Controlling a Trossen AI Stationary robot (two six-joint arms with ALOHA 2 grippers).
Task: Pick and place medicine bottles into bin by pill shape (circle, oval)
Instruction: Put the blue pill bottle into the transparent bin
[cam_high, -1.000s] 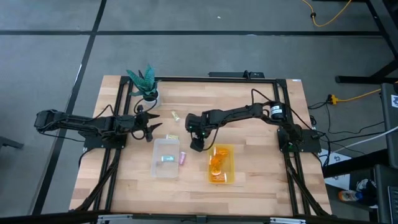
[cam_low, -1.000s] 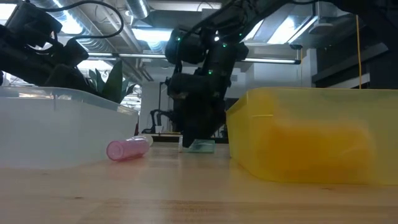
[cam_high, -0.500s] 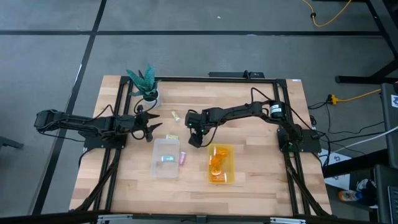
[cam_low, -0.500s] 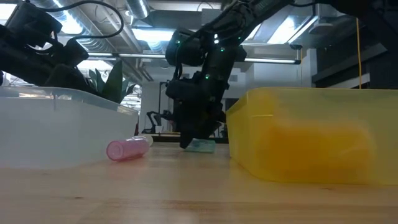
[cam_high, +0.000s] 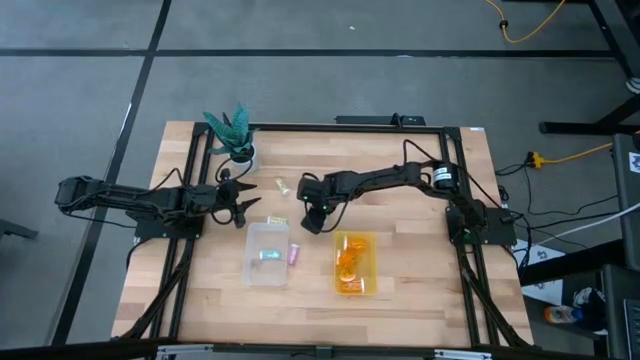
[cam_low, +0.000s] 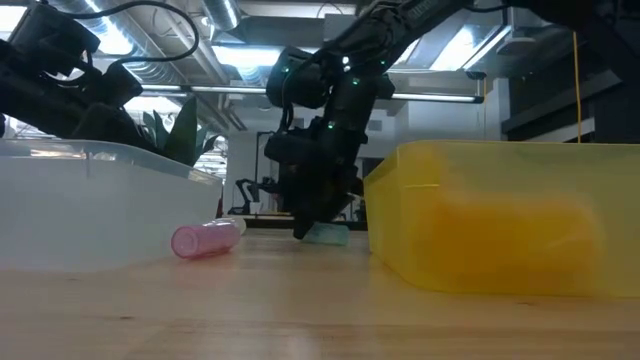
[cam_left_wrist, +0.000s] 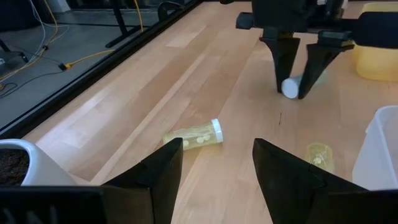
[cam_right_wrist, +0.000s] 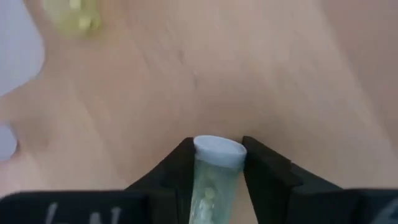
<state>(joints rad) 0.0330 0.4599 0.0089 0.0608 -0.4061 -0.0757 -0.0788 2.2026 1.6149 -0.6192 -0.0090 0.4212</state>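
My right gripper (cam_high: 315, 222) stands at mid-table, shut on a small teal bottle with a white cap (cam_right_wrist: 217, 165). The bottle also shows in the low view (cam_low: 325, 234) and in the left wrist view (cam_left_wrist: 290, 88). My left gripper (cam_high: 243, 207) is open and empty near the plant. Two pale yellow-green bottles (cam_left_wrist: 194, 135) (cam_left_wrist: 318, 154) lie on their sides in front of it. A pink bottle (cam_high: 294, 253) lies on the table between the bins. Another teal bottle (cam_high: 268, 255) lies in the clear bin. My right gripper pinches the teal bottle's body just below its white cap (cam_right_wrist: 214, 177) between its two fingers, one on each side. The fingers come from above, slanting down. The bottle sits low at the table top (cam_low: 325, 234); I cannot tell whether it is clear of the wood.
A clear bin (cam_high: 250, 268) stands left of centre near the front. A yellow bin (cam_high: 372, 262) holding orange bottles stands to its right. A potted green plant (cam_high: 233, 133) stands at the far left. Black frame rails run along the table's sides.
My right gripper has gone a little toward the table's far edge and tipped from upright to a slant, staying low over the teal bottle.
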